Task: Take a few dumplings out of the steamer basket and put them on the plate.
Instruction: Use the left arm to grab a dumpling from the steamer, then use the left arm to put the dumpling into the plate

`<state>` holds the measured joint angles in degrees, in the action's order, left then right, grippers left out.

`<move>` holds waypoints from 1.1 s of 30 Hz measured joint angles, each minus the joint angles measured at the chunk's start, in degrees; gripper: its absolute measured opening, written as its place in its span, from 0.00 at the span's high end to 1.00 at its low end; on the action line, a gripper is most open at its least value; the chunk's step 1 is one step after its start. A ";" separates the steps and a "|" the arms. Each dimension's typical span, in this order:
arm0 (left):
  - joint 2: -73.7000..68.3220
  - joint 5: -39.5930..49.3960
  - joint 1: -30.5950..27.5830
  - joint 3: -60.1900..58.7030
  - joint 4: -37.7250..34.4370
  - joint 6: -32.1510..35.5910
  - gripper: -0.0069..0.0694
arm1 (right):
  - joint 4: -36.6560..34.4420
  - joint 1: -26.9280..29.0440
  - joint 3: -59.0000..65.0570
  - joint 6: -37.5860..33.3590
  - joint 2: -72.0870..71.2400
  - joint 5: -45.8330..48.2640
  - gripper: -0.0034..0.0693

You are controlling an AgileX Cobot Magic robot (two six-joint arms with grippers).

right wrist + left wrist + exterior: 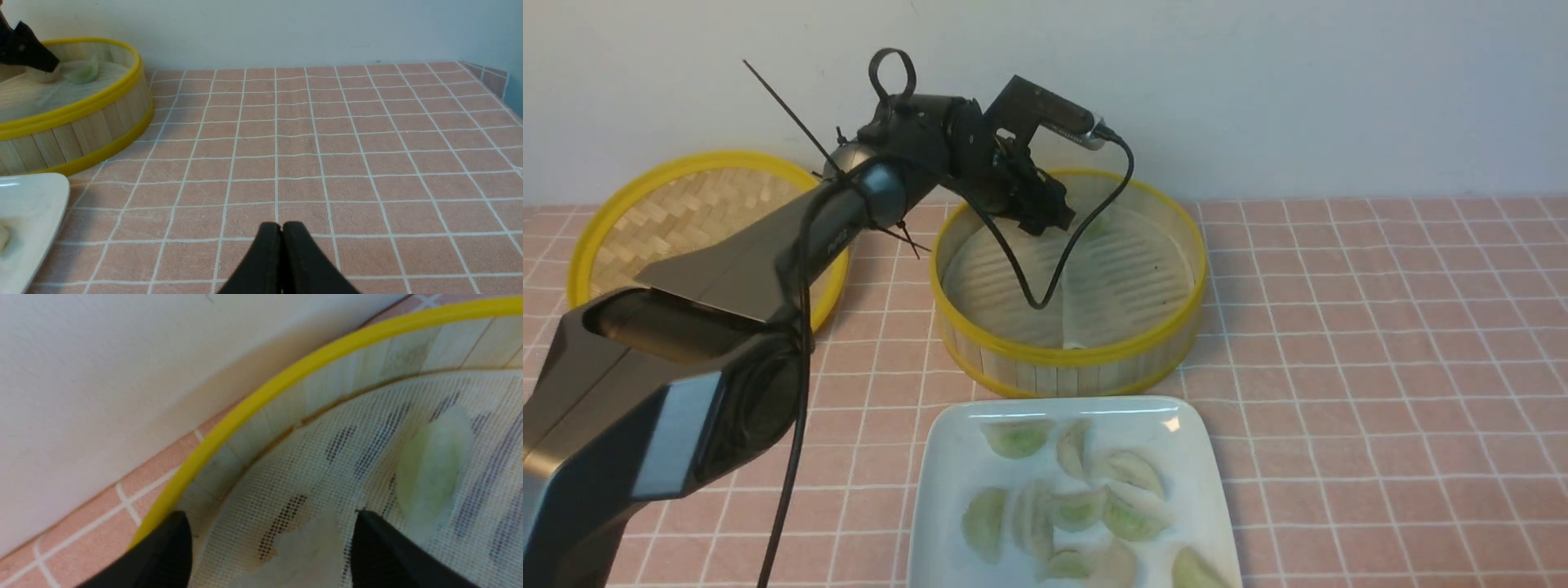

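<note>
Item: two dumplings lay by the far wall of the steamer basket, one between the spread jaws of my left gripper, others on the plate; risk judged: closing off-centre could tear soft skin or snag the liner; right gripper pressed shut.

Dark grey left arm, black cable from its wrist camera, tapered black left gripper.

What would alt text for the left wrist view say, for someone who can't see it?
The left tool, black fingers open, hovers over a pale dumpling on the mesh liner of the steamer basket, a greenish dumpling beside it. Beyond the yellow rim: pink tiled tabletop and white wall.
</note>
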<state>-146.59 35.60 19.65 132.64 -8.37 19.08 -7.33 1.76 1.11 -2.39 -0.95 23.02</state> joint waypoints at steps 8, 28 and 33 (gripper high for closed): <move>-2.00 -1.24 0.00 0.30 -0.24 0.13 0.31 | 0.00 0.00 0.00 0.00 0.00 0.00 0.97; 12.92 16.38 0.19 0.46 -0.27 -1.39 0.46 | 0.00 0.00 0.00 0.16 0.00 0.00 0.97; 19.07 31.77 0.19 0.52 -3.55 -1.56 0.46 | 0.00 0.00 0.00 0.16 0.00 0.00 0.97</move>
<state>-127.52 67.37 19.84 133.16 -11.92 17.52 -7.33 1.76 1.11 -2.24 -0.95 23.02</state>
